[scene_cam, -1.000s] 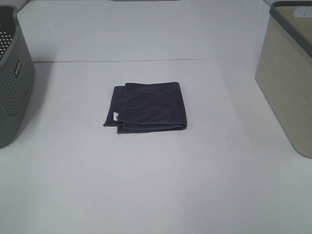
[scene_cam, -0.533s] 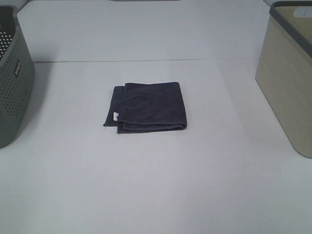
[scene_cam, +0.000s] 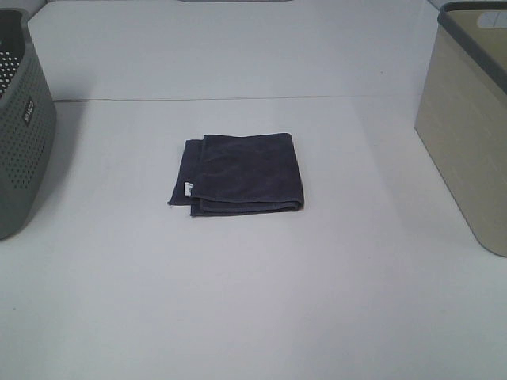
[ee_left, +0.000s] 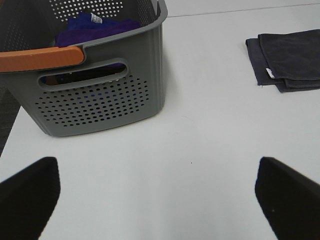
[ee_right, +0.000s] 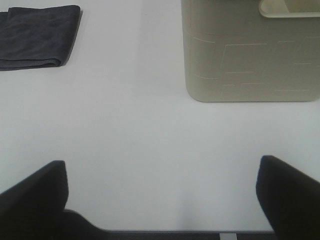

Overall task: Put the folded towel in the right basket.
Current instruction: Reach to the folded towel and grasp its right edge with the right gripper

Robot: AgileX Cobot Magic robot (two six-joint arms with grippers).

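Note:
A dark grey folded towel [scene_cam: 240,173] with a small white tag lies flat at the middle of the white table; it also shows in the left wrist view [ee_left: 288,60] and the right wrist view [ee_right: 37,36]. The beige right basket [scene_cam: 470,119] stands at the table's right edge and shows in the right wrist view [ee_right: 250,55]. My left gripper [ee_left: 157,192] is open and empty over bare table near the grey basket. My right gripper [ee_right: 160,192] is open and empty in front of the beige basket. Neither gripper shows in the exterior high view.
A grey perforated basket [scene_cam: 20,134] stands at the left edge; in the left wrist view [ee_left: 95,95] it has an orange handle [ee_left: 40,58] and holds purple cloth [ee_left: 95,27]. A seam [scene_cam: 238,99] crosses the table behind the towel.

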